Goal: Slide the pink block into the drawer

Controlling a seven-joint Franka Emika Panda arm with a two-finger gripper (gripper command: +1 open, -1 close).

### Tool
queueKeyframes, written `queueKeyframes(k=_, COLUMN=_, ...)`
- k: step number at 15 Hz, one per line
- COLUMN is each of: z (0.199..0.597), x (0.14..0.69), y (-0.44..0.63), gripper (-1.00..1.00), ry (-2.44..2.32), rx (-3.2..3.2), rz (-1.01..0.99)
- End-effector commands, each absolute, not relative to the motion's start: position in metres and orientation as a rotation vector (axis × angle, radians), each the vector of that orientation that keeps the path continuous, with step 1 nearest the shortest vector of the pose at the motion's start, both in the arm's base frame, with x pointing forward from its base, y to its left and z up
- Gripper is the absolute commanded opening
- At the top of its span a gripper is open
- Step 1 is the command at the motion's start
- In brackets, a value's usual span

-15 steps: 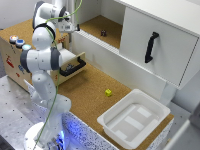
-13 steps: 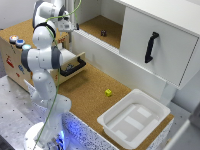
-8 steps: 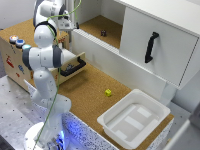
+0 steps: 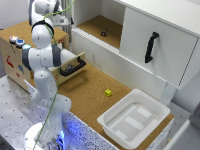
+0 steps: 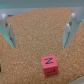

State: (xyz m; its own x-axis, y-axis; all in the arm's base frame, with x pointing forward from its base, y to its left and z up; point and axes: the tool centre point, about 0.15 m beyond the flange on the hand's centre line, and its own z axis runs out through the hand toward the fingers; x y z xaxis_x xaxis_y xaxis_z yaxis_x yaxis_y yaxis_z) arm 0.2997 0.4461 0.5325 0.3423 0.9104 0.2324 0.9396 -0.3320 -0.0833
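Observation:
In the wrist view a pink block with a dark letter on its top face lies on a cork surface. My gripper is open over it, with one finger on each side and the block apart from both. In the exterior view the gripper hangs over the cork top of the low wooden cabinet; the block is hidden there behind the arm. The drawer, light wood with a black bar handle, is pulled open at the cabinet's front, below the gripper.
A small yellow block lies on the cork floor. A white plastic tub stands at the exterior view's right front. A big white door with a black handle is at the right. A small dark thing sits on the back shelf.
The arm's upper links have shifted slightly. The drawer, tub and yellow block have not moved.

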Motion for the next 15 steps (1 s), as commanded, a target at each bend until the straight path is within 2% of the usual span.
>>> queueKeyframes(k=1, z=0.542, x=0.311, y=0.503, gripper=1.00, ry=-1.868, rx=-2.521, rz=0.169)
queueKeyframes(k=4, z=0.532, x=0.318, y=0.516, gripper=1.00, ry=-1.928, rx=-2.493, rz=0.183)
queueKeyframes(k=5, z=0.528, x=0.319, y=0.518, gripper=-1.00, ry=-1.937, rx=-2.493, rz=0.186)
queueKeyframes(k=11, z=0.484, x=0.319, y=0.524, gripper=-1.00, ry=-1.904, rx=-2.427, rz=0.235)
queueKeyframes(k=15, z=0.470, x=0.324, y=0.518, gripper=-1.00, ry=-1.849, rx=-2.471, rz=0.199)
